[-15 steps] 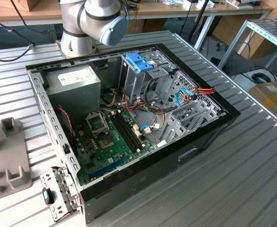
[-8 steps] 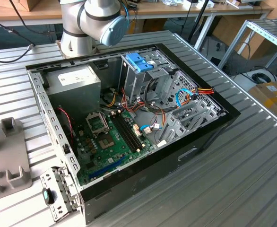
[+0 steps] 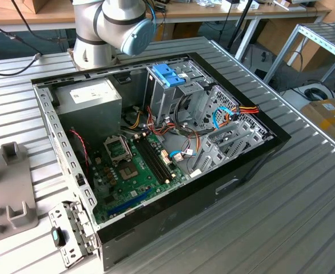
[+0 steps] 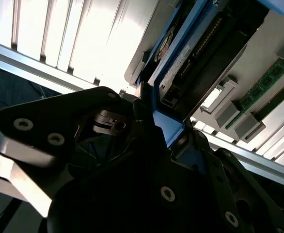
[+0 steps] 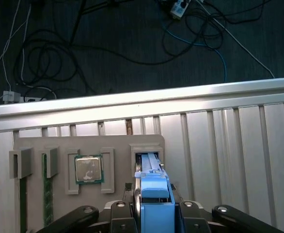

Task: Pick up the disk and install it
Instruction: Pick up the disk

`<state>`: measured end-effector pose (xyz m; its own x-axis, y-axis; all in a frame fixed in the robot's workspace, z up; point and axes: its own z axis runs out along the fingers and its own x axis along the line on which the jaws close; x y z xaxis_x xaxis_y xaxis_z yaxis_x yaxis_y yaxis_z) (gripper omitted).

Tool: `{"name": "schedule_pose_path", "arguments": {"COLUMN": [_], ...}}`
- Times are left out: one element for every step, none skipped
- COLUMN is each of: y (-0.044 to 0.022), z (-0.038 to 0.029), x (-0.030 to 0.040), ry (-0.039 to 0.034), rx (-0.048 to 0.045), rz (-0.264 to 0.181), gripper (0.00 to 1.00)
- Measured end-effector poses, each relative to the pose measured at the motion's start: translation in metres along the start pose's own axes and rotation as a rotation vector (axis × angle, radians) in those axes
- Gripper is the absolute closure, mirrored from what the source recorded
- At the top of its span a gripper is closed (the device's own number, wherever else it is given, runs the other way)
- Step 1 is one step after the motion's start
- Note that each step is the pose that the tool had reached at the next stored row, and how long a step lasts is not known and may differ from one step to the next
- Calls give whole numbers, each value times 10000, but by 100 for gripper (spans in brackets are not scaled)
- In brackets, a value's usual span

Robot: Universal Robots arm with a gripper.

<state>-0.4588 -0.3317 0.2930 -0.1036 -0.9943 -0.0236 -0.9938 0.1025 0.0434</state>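
In both wrist views my gripper (image 5: 154, 216) is shut on the disk (image 5: 153, 191), with a dark finger pressed against each side of its blue carrier frame. The disk stands on edge. Its far end reaches the upright slot (image 5: 147, 153) of a grey holder plate (image 5: 118, 143); I cannot tell whether it still rests in that slot. In the second wrist view the disk (image 4: 200, 58) shows its dark connector side and blue frame, clamped in the gripper (image 4: 168, 131). The open computer case (image 3: 253, 162) lies on the ribbed metal table in the exterior view.
The holder plate also carries a processor chip (image 5: 88, 169) and a green memory stick (image 5: 46, 194). Beyond the table edge, cables lie on a dark floor. Inside the case are a drive cage with a blue handle (image 3: 168, 74), a grey power-supply box (image 3: 93, 97) and the motherboard (image 3: 133, 171).
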Motion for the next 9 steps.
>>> {"name": "schedule_pose_path", "arguments": {"y": [0,0,0,0,0,0,0,0,0], "z": [0,0,0,1,1,2,2,2,2], "x": [0,0,0,0,0,0,0,0,0], "ry": [0,0,0,0,0,0,0,0,0], "rx": [0,0,0,0,0,0,0,0,0], "rz": [0,0,0,0,0,-1,0,0,-1], "gripper": [63,63,63,63,63,63,63,63,63]}}
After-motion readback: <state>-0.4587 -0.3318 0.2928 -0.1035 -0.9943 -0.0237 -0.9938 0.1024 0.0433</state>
